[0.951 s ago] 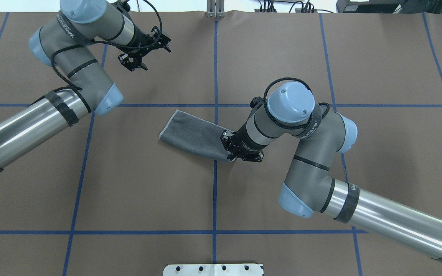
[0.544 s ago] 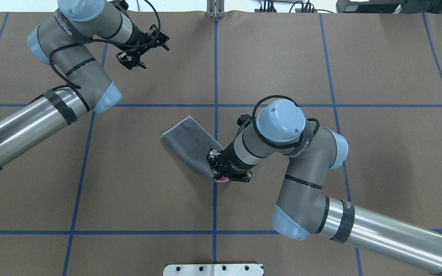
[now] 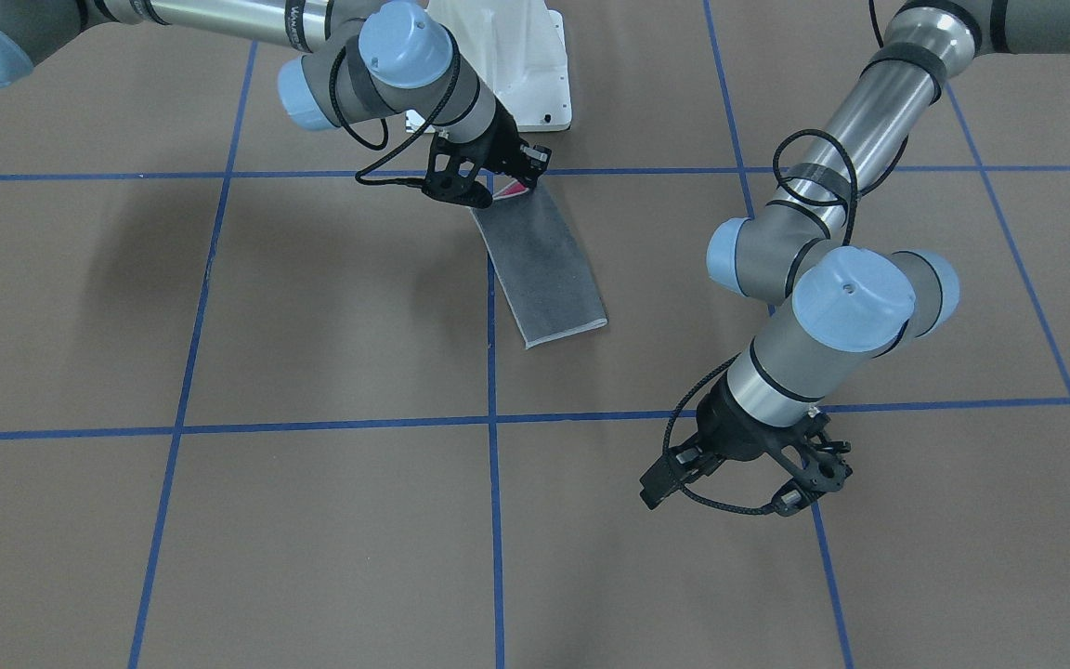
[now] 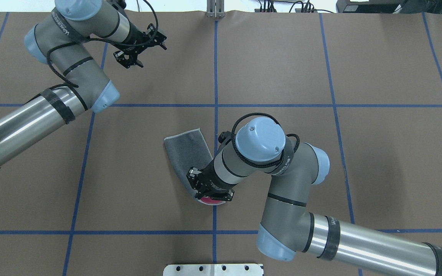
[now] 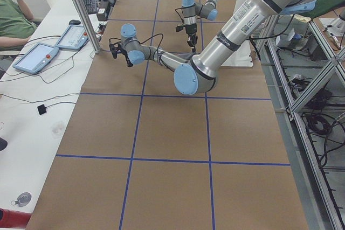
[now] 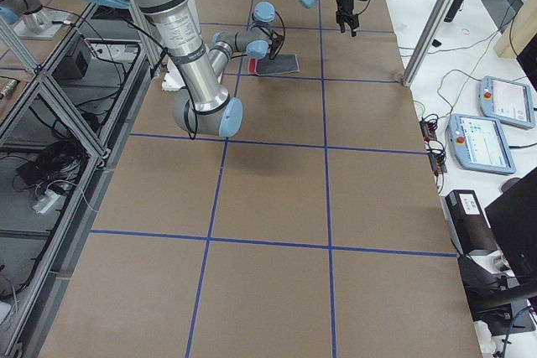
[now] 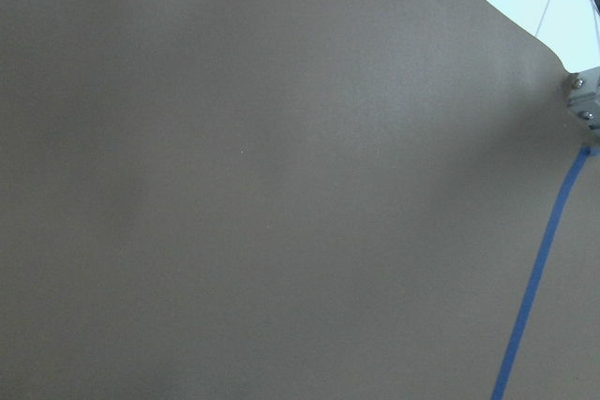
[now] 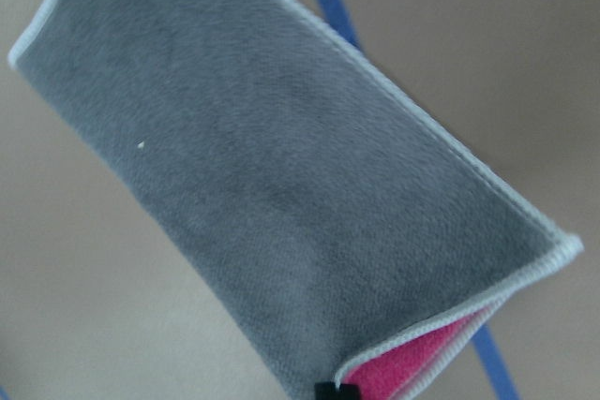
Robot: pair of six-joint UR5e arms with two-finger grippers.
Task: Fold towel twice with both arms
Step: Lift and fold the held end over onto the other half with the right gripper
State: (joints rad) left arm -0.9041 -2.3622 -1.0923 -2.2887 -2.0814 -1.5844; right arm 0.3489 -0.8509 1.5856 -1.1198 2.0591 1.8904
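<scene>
Right fingers (image 3: 504,174) are clenched on one short end of the towel (image 4: 186,149), at the corner where a sliver of pink shows between the dark grey layers. The towel is already doubled into a narrow strip, grey face out. It lies near the middle of the worktop (image 4: 320,161), just left of the central blue tape line (image 4: 215,76). From the pinched end, which is the near one, closest to the robot's base, the strip's long axis runs away to the far left. Its free short end rests flat on the worktop. That free end is what the second fold depends on, I judge: the two short ends have to meet, so either the held end travels along this axis over the free one, or the free end must be picked up. Left fingers (image 4: 123,57) hang released and empty over bare worktop at the far left, well apart from the towel. They are on the side its free end points toward, so the left arm is the natural one to reach it.
</scene>
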